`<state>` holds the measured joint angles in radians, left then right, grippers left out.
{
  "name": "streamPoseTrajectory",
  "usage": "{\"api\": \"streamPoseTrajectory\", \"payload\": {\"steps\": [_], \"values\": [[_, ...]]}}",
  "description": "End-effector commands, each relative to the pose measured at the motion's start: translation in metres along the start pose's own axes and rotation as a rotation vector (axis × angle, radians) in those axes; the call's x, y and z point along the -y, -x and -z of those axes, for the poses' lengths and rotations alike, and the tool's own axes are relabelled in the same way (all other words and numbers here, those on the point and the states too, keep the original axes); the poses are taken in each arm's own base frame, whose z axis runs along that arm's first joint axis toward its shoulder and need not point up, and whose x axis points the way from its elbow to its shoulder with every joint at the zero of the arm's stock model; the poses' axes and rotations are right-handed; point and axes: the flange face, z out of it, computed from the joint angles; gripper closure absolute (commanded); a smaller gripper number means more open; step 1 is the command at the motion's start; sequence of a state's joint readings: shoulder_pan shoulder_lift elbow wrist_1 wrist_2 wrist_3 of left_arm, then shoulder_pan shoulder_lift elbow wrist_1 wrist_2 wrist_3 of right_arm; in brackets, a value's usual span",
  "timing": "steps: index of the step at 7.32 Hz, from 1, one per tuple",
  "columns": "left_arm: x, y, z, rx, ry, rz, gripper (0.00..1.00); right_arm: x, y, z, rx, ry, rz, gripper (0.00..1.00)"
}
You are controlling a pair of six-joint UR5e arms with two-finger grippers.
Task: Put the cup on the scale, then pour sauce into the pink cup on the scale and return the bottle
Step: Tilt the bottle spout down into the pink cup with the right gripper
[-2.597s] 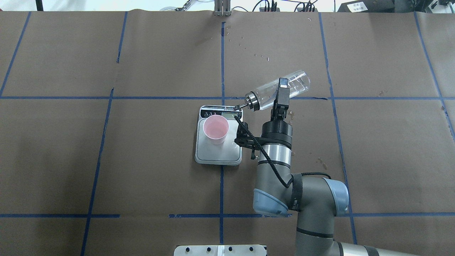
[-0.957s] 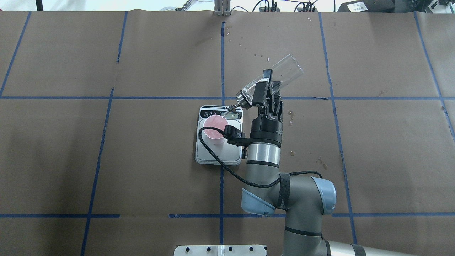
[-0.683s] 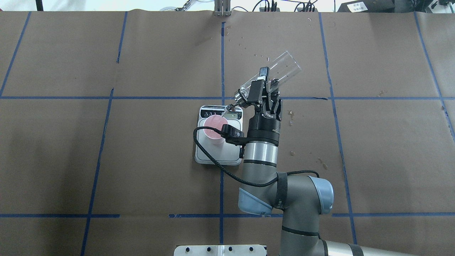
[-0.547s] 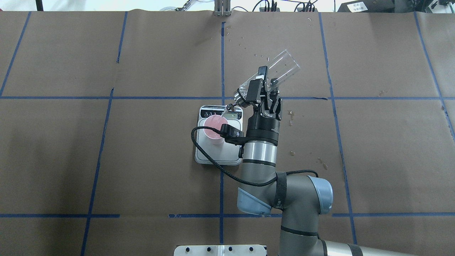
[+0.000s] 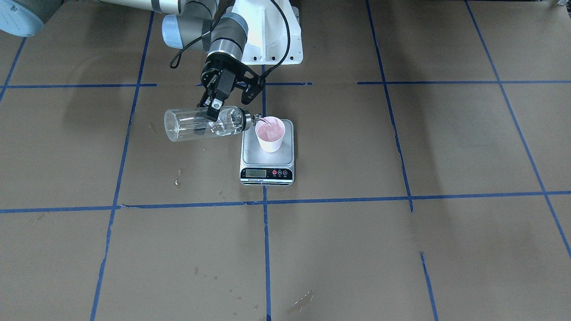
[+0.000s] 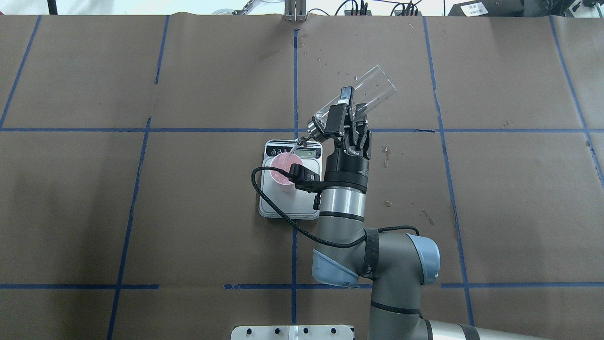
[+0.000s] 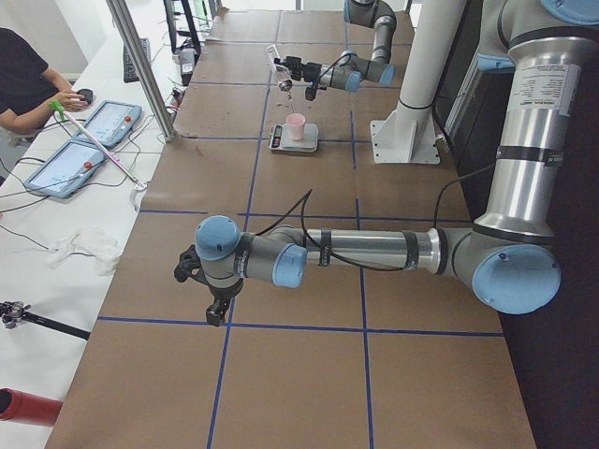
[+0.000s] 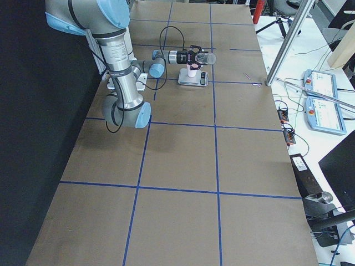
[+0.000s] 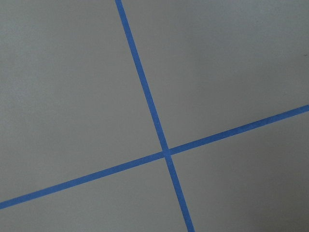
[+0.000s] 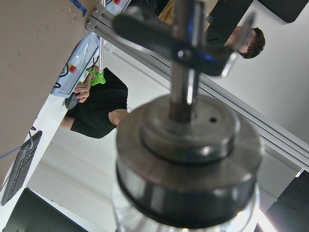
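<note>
Pouring step in hand; cup already placed.

1. Right gripper (image 6: 343, 106): clamped across the bottle (image 5: 183, 126) just behind its collar. The bottle lies close to level in the grasp. Its glass base sticks out beyond the fingers on one side, and its silver collar and spout (image 5: 256, 118) on the other, tipped slightly down.
2. Cup (image 5: 270, 134): pink, upright, just past the spout end of the hand, rim directly under the spout tip.
3. Sauce (image 5: 269, 129): clear, a shallow pool inside the cup; a thin stream shows in the overhead view.
4. Scale (image 5: 254, 154): under the cup, below and beside the hand; display digits too small to read.
5. Left gripper (image 7: 215, 311): well apart from all of the above, hanging over bare table; whether released or clenched cannot be told.

Next move, as judged: level the wrist back to stop the flow cleanly, lift the spout clear of the rim without nudging the light cup, then carry the bottle away and stand it upright on the table before letting go.
</note>
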<state>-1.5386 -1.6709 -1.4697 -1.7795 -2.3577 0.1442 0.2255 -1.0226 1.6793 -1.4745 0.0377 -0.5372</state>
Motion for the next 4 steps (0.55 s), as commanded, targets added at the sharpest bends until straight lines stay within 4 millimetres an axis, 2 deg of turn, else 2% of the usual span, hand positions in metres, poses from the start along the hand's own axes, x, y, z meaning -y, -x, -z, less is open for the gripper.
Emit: {"api": "streamPoseTrajectory", "payload": {"steps": [1, 4], "values": [[0.004, -0.001, 0.002, 0.001, -0.004, -0.002, 0.00, -0.003, 0.005, 0.002, 0.006, -0.008, -0.078, 1.00], [0.007, -0.002, 0.003, 0.002, -0.005, -0.002, 0.00, -0.003, 0.022, 0.003, 0.041, -0.029, -0.222, 1.00]]}}
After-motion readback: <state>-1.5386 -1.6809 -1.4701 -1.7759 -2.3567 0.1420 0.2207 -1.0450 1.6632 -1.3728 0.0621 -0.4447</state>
